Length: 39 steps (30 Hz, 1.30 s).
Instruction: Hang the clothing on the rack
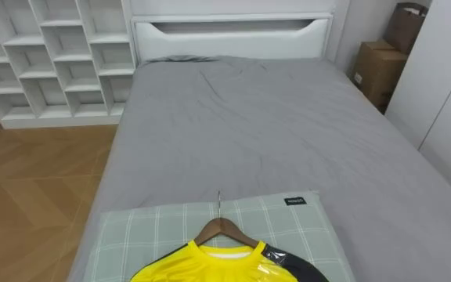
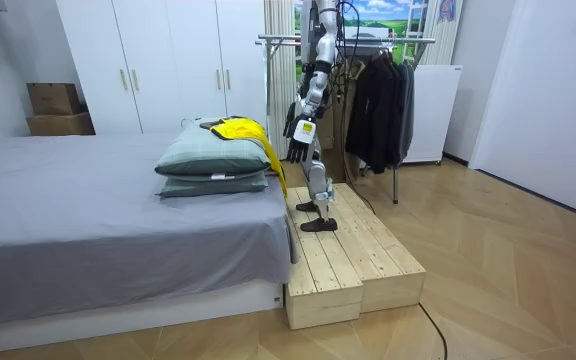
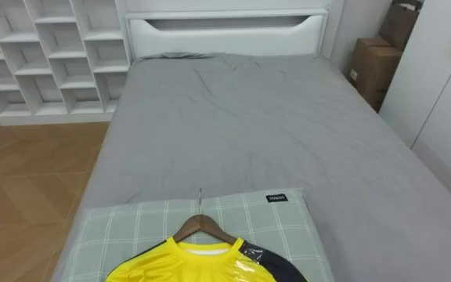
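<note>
The eye views look along the bed to the yellow shirt on its wooden hanger, lying on a checked pillow at the bed's foot. The room view adds the robot standing on a wooden platform against that end. Its left hand hangs near the shirt, fingers loose and empty, and a clothes rack stands behind.

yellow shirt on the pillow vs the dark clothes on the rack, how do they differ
The yellow shirt lies on a checked pillow on the bed; the dark clothes hang from the rack. The yellow shirt is bright, the dark clothes near black. The yellow shirt is in front of the robot, the dark clothes behind it. Both are garments.
</note>
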Available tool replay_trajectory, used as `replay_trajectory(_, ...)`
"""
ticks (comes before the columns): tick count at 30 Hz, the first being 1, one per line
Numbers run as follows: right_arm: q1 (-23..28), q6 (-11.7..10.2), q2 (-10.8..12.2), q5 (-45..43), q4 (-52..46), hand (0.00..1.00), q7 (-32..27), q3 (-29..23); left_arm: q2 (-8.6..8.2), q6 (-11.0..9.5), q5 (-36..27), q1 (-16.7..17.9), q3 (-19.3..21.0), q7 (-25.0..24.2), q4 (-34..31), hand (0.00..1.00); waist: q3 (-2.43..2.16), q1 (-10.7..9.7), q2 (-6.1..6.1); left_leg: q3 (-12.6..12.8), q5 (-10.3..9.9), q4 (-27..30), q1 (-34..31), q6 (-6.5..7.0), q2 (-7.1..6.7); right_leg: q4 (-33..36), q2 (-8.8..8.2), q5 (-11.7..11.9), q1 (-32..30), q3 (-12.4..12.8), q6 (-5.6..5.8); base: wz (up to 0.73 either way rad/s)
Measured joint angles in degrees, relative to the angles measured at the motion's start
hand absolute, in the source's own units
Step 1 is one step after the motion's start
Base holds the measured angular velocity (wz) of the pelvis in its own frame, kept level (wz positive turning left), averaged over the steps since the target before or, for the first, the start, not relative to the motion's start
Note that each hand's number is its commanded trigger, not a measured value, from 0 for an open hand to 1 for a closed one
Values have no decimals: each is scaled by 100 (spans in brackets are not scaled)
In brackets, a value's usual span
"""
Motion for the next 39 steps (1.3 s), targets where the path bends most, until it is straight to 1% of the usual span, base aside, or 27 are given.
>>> replay_trajectory(6, 6, 0, -3, 57, -8, 0, 8, 8, 2, -9, 4, 9, 2, 4, -13, 0, -3, 14, 4, 20, 0, -4, -11, 0, -2, -2, 6, -3, -23, 33, 1, -1)
replay_trajectory(12, 0, 0, -7, 70, -10, 0, 56, 2, 11, -9, 4, 10, 6, -27, -13, 0, -18, 8, -15, 30, 0, -12, -16, 0, -2, 2, 6, -2, -38, 52, 1, -1)
replay_trajectory(23, 9, 6, -5, 62, 26, 0, 55, -54, 18, -12, -18, 24, 16, -89, 0, 0, -6, 3, -13, 19, 0, -4, 8, 0, 0, 4, 5, -2, -5, 58, 1, 0)
replay_trajectory(26, 9, 16, -3, 18, 24, 0, 54, -52, 15, -15, -173, 42, 19, -42, 0, 0, -1, 7, -24, 19, -2, -20, 14, 0, 2, 3, 7, -2, -10, 58, 1, 0)
replay_trajectory(29, 37, 21, 4, 73, 19, 0, 54, -55, 2, -15, -225, 126, 151, 144, -4, 0, -1, 13, -35, -1, -2, -56, 81, -1, -3, -12, 8, -9, 36, 57, 1, 0)
replay_trajectory(33, 37, 67, 2, 73, 3, 0, 8, -65, 26, 2, -202, 234, 379, 589, -7, 0, -5, 8, -29, 5, -3, -52, 80, -3, -18, -20, 4, -17, 42, 43, 2, 0)
replay_trajectory(35, 38, 74, 1, 76, 1, 0, -21, -56, 26, 27, -204, 301, 409, 797, -12, 0, -6, 15, -26, 13, -3, -53, 80, -3, -20, -17, 3, -19, 44, 44, 4, 0)
replay_trajectory(39, 30, 76, 5, 84, 3, 0, -78, -45, 27, 76, -174, 357, 548, 1311, -97, 0, -24, 30, -26, -7, -2, -52, 86, -2, -24, -18, 2, -19, 66, 28, 4, 1)
